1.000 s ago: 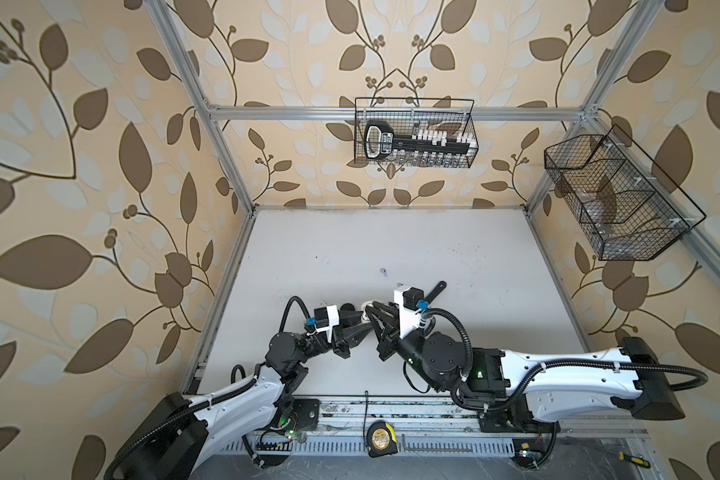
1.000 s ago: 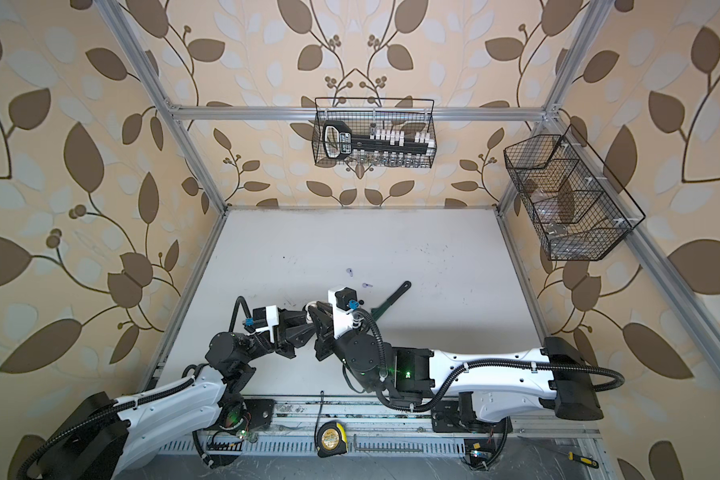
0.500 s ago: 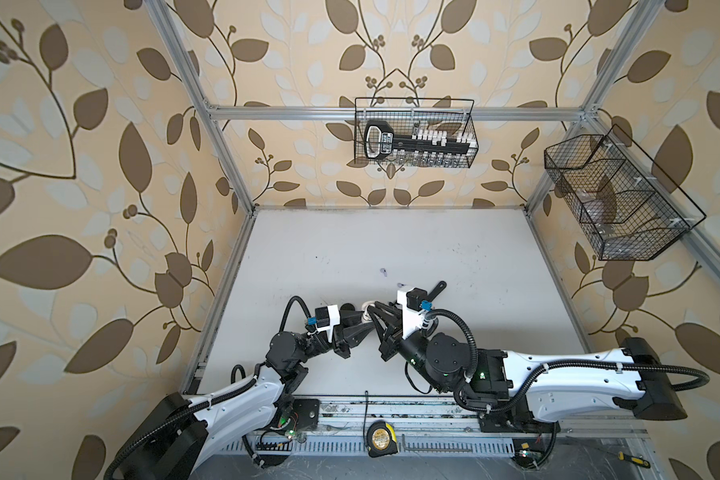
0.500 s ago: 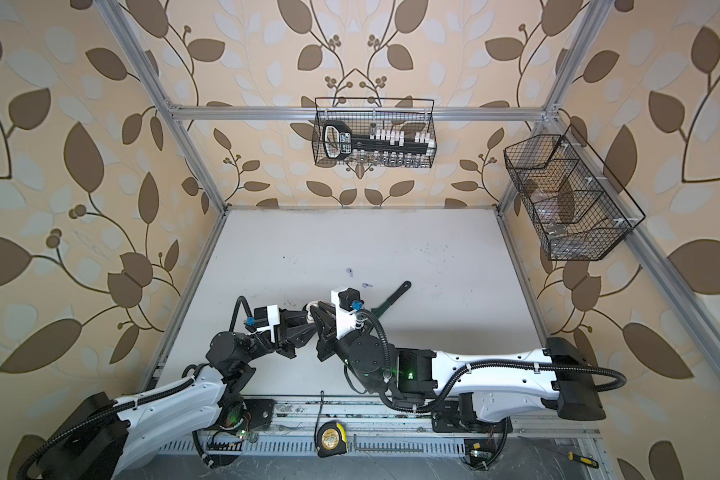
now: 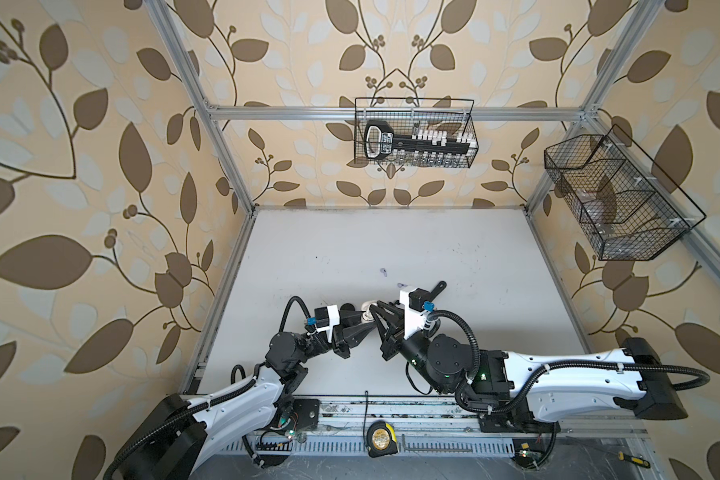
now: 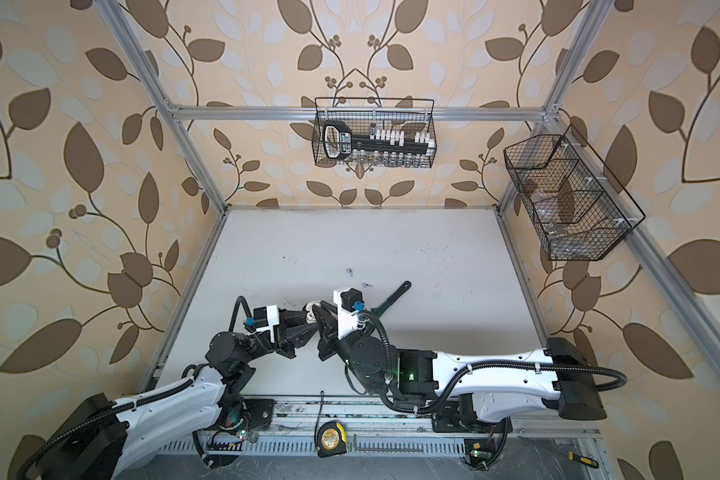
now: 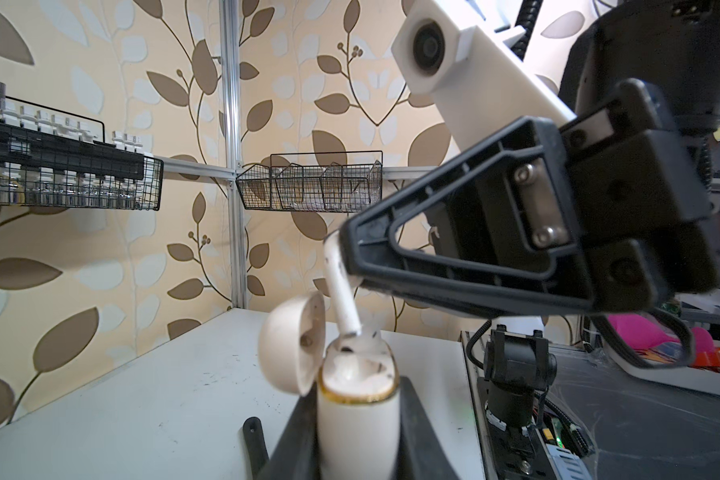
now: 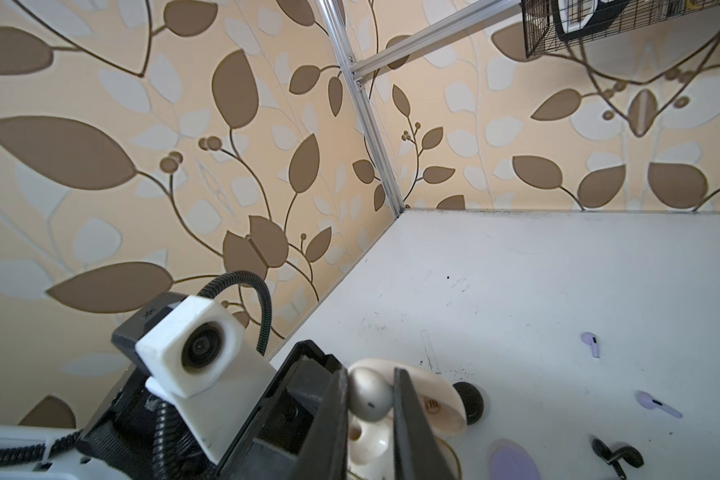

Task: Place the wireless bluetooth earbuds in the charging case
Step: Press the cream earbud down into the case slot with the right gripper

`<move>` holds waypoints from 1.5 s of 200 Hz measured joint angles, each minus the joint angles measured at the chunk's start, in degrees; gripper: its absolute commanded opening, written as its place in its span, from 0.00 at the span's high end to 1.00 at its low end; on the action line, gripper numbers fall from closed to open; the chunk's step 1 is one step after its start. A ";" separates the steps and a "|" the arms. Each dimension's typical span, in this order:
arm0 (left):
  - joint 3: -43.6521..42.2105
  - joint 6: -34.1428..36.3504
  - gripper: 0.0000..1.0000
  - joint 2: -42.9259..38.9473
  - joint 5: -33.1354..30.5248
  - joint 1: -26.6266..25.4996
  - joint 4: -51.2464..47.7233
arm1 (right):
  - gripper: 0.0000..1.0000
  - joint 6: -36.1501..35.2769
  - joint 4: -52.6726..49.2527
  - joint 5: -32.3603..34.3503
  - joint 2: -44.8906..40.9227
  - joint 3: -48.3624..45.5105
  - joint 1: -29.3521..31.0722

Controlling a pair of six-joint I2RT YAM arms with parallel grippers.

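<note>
Left wrist view: the white short-stemmed plastic earbud [image 7: 341, 291] hangs stem-down from the right gripper [image 7: 339, 249], whose jaws pinch its rounded head. Directly beneath it stands the cream oval plastic charging case [image 7: 356, 415], mouth up, with its hinged lid [image 7: 292, 345] standing open to one side. The stem's free end sits at the mouth of a socket; whether it has entered cannot be told. The stem's long axis leans away from the case's upright axis, so the insertion will probably require the right arm to straighten the stem first, then lower it. The left gripper [image 7: 356, 444] is clamped on the case body from both sides and serves as the fixture. In both top views the pair meets in the 6 o'clock half of the grey-white table [image 5: 350, 249], with the left arm reaching in from 8 o'clock and the right arm from 4 o'clock. Two pale lilac earbuds [image 5: 383, 272] lie loose on the table toward 1 o'clock of the case, apart from both grippers. A long dark green wrench-shaped tool [image 5: 437, 289] lies toward 2 o'clock.
</note>
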 measured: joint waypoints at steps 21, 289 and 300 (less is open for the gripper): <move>0.00 0.00 1.00 -0.20 0.00 0.00 -0.24 | 0.83 -0.02 -0.17 0.09 0.92 -0.02 0.00; -0.28 0.13 1.00 -1.53 -1.05 0.00 -2.54 | 0.83 -0.66 0.02 3.45 2.21 0.00 1.57; -0.28 0.13 1.00 -1.53 -1.03 0.00 -2.54 | 0.83 -0.90 -0.02 3.61 2.21 0.00 1.70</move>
